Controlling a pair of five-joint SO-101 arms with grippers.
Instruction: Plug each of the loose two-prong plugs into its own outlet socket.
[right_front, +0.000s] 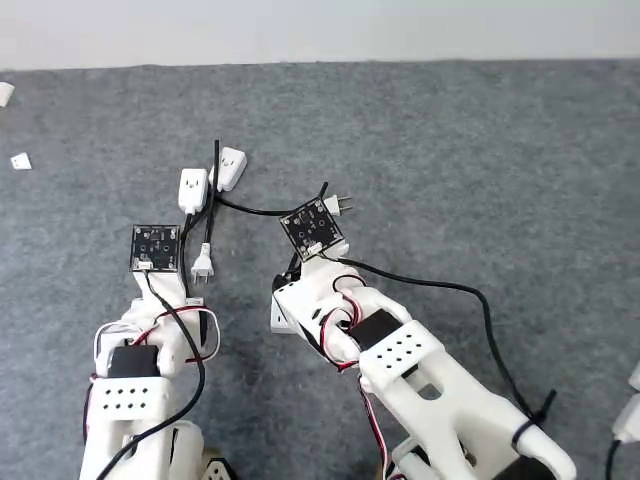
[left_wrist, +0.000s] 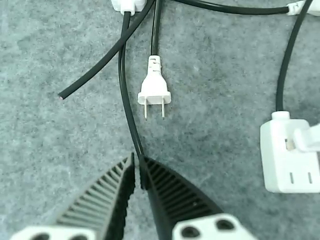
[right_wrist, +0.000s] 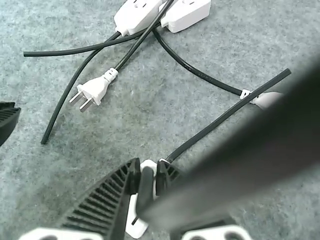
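Two white outlet sockets (right_front: 192, 190) (right_front: 230, 167) lie side by side at the table's middle, trailing black cables. One loose white plug (right_front: 203, 265) (left_wrist: 154, 90) rests just ahead of my left gripper (left_wrist: 138, 160), which is shut on the black cable (left_wrist: 127, 115) of one socket. A second plug (right_front: 338, 206) lies farther right. My right gripper (right_wrist: 148, 167) is shut on a white plug at a third white socket (right_front: 283, 315) (left_wrist: 290, 155), low on the carpet. The nearer plug (right_wrist: 95, 90) and both far sockets (right_wrist: 137, 12) lie beyond it.
Grey carpet covers the table. Black cables (right_front: 250, 210) cross between the sockets and plugs, and one cut cable end (right_wrist: 287, 72) points away. Small white bits (right_front: 20, 160) sit far left; another white part (right_front: 628, 415) is at the right edge.
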